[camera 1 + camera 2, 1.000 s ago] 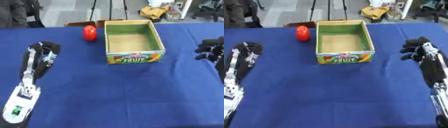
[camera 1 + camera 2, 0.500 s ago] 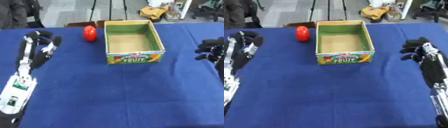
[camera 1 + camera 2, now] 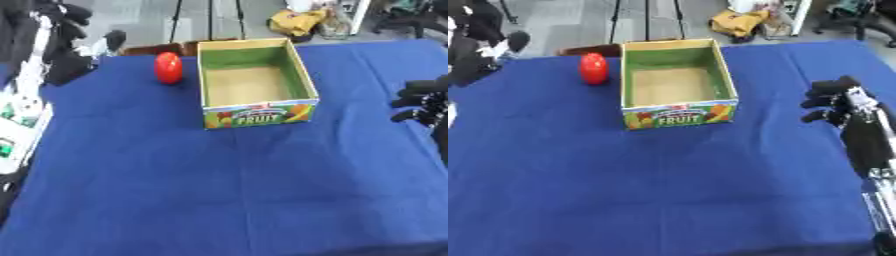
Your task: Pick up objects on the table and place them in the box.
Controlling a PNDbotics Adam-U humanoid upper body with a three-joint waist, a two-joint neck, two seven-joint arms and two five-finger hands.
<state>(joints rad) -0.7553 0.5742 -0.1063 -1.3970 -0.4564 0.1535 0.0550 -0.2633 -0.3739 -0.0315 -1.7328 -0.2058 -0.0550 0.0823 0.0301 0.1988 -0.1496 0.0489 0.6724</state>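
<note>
Bare blue tablecloth (image 3: 219, 190) lies open from 4 through 8 o'clock of the fruit box (image 3: 254, 82); a red object (image 3: 168, 68) stands close at 9 o'clock.

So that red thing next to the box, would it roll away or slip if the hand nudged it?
The red object looks rounded and taller than wide, so a nudge could probably tip it and set it rolling. Its surface seems smooth and glossy, so it may slip between fingers. The blue cloth beneath would likely slow any roll.
</note>
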